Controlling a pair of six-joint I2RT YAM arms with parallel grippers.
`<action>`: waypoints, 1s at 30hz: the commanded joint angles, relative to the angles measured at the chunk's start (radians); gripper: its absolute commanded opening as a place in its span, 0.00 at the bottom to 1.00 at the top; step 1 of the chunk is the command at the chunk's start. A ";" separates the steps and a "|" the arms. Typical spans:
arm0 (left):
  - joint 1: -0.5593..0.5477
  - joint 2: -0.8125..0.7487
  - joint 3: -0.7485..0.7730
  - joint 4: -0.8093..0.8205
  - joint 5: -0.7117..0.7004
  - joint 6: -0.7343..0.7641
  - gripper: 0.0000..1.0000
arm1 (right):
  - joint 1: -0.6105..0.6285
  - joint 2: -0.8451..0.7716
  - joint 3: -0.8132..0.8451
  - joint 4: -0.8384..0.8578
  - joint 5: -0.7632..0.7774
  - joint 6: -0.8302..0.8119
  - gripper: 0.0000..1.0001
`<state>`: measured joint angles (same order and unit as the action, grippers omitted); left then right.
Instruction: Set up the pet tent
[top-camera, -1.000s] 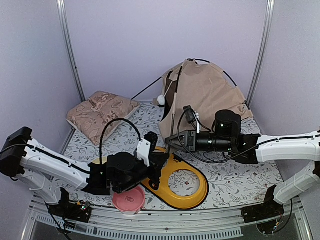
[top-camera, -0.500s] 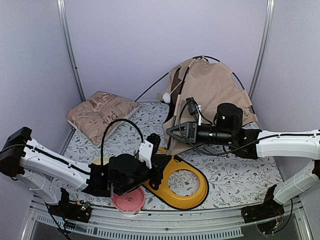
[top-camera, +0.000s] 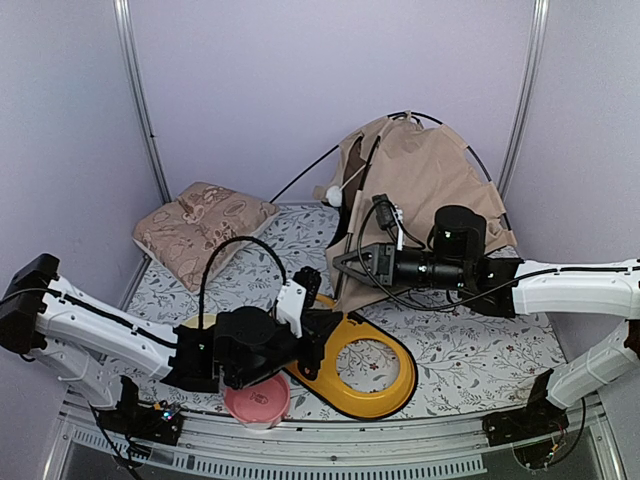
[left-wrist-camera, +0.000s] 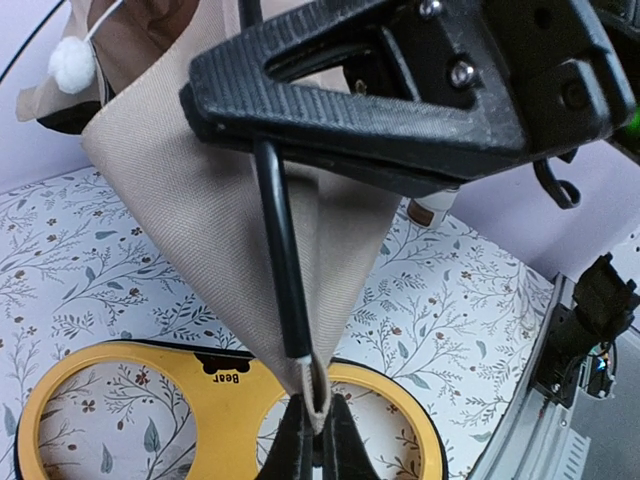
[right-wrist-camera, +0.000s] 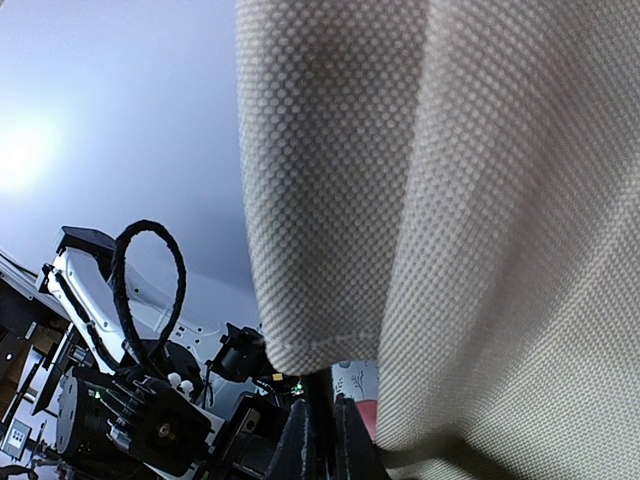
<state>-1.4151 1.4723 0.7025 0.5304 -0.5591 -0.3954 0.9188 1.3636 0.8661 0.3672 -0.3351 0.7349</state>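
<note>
The beige pet tent stands half-raised at the back right, its black poles arching over it and its white pom-pom hanging at the front. My left gripper is shut on the tent's lower fabric corner, just below the white-tipped end of a black pole. My right gripper is shut on that same pole higher up, as the left wrist view shows. In the right wrist view its fingertips clamp the pole under hanging tent fabric.
A yellow double-ring stand lies on the floral mat below the held corner, also in the left wrist view. A pink bowl sits under the left wrist. A floral pillow lies at the back left. Purple walls close in.
Over the last second my right gripper rose and shifted slightly right with the pole, and the tent lifted and spread taller. In the last half second almost nothing moved.
</note>
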 joint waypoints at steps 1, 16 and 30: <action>-0.044 -0.025 -0.026 -0.172 0.155 -0.010 0.00 | -0.099 -0.004 0.024 0.154 0.178 0.001 0.00; 0.010 -0.063 -0.039 -0.166 0.218 -0.036 0.00 | -0.099 -0.006 0.000 0.153 0.164 -0.003 0.00; 0.057 -0.095 -0.051 -0.158 0.258 -0.046 0.00 | -0.099 -0.006 -0.021 0.141 0.146 -0.001 0.00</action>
<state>-1.3392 1.3972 0.6872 0.4900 -0.4023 -0.4397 0.9024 1.3636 0.8478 0.4137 -0.3470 0.7326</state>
